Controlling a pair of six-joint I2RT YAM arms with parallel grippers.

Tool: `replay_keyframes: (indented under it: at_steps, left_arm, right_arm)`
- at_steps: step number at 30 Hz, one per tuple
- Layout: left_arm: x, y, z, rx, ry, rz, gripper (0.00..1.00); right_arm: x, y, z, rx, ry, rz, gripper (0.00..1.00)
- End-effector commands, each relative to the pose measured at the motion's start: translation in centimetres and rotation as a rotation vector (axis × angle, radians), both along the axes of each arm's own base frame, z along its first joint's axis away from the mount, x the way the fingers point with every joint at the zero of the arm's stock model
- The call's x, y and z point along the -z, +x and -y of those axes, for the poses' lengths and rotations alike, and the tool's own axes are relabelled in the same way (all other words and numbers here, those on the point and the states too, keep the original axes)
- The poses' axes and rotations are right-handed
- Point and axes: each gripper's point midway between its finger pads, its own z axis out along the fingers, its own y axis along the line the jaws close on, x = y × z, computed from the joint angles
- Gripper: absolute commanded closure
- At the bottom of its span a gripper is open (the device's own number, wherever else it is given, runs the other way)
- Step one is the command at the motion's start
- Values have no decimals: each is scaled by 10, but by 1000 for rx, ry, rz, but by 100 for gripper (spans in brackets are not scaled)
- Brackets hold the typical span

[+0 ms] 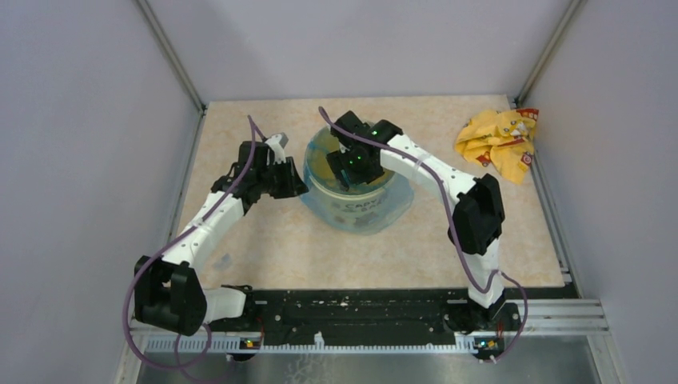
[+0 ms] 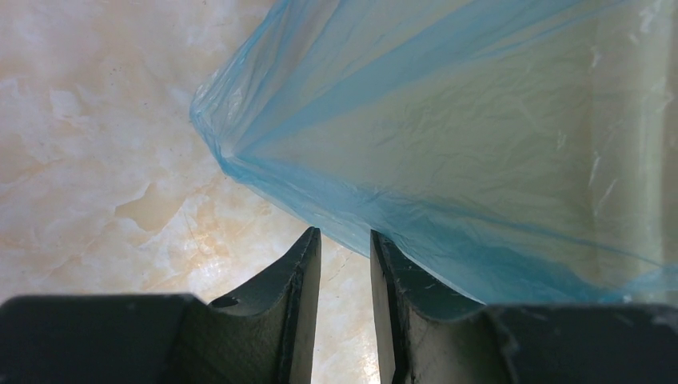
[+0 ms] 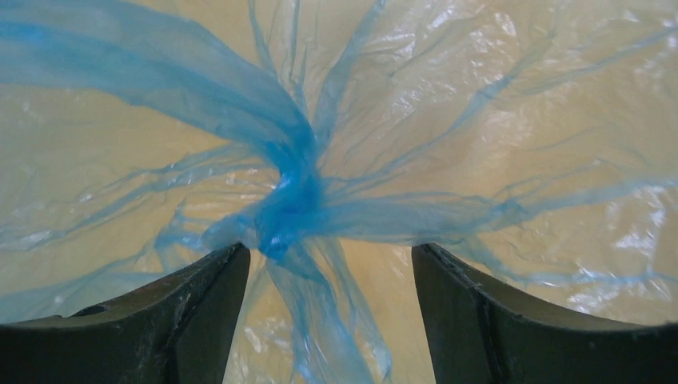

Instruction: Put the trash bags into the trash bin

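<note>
The pale yellow trash bin [image 1: 361,211] stands upright mid-table. The thin blue trash bag [image 1: 400,200] is spread inside it and hangs over its rim and sides. My right gripper [image 1: 349,166] reaches down into the bin. In the right wrist view it [image 3: 330,256] is open, with the bag's gathered, knotted bottom [image 3: 289,202] lying loose between the fingers near the left one. My left gripper [image 1: 297,181] is at the bin's left side. In the left wrist view its jaws [image 2: 345,240] stand a narrow gap apart with only table between them, just below the bag's hanging film [image 2: 448,120].
A crumpled yellow-and-red wrapper [image 1: 497,142] lies at the far right by the wall. Grey walls with metal posts close in the table on three sides. The black base rail [image 1: 360,308] runs along the near edge.
</note>
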Motion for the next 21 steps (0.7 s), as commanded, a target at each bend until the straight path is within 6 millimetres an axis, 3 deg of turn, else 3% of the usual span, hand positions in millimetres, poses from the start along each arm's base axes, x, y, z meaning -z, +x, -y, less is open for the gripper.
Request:
replay_keyframes:
  at_steps: [1, 21]
  left_arm:
    - [-9, 5, 7, 26, -25, 46, 64]
    - [-9, 1, 8, 33, -33, 49, 64]
  right_arm:
    - [14, 5, -9, 1, 3, 12, 26]
    - [56, 4, -1, 8, -41, -59, 27]
